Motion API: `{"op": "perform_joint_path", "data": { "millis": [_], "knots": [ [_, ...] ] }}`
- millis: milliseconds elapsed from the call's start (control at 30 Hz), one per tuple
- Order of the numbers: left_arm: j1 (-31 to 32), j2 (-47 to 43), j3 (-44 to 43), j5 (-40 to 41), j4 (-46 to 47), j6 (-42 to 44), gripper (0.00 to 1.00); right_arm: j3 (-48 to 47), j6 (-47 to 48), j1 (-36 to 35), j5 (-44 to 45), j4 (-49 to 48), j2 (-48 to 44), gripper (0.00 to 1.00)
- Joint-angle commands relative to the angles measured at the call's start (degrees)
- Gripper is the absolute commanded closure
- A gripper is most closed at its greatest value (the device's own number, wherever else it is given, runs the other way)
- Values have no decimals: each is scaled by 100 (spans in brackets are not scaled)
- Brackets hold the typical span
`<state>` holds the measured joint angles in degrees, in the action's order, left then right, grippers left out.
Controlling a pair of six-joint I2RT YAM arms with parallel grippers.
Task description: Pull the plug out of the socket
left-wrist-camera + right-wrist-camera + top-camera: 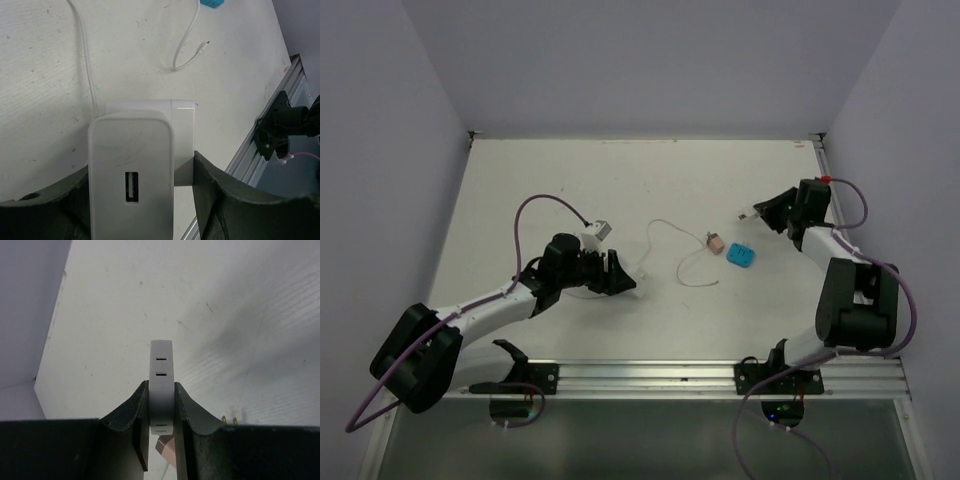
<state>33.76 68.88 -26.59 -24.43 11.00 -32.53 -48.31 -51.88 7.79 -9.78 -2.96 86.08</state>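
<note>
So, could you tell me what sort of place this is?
Likely a robot test cell: a white table boxed in by plain grey walls, with a left arm and right arm bolted to an aluminium rail.

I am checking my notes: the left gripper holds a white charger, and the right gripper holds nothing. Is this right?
No. The right wrist view shows the right gripper shut on a white slotted plug. The left gripper holds the white socket.

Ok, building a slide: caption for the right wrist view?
Jaws of the right gripper clamp a slim white plug, slots facing camera.
</note>
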Motion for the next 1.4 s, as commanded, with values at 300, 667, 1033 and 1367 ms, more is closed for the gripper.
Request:
{"op": "perform_joint_path", "data": {
  "millis": [300, 667, 1033, 1367],
  "knots": [
    [-36, -244, -145, -115, 297, -174, 100, -565, 345, 64, -1307, -1242, 1613, 97],
    [-36, -33, -347, -273, 438, -332, 100, -530, 1494, 153, -622, 277, 894, 26],
    [-45, 573, -1039, -423, 394, -315, 100, -539, 3139, -618, 141, 1518, -978, 9],
    [-220, 1276, -2385, -642, -529, -8, 100, -29, 4782, -2676, -339, 1387, -1911, 1]
  ]
}}
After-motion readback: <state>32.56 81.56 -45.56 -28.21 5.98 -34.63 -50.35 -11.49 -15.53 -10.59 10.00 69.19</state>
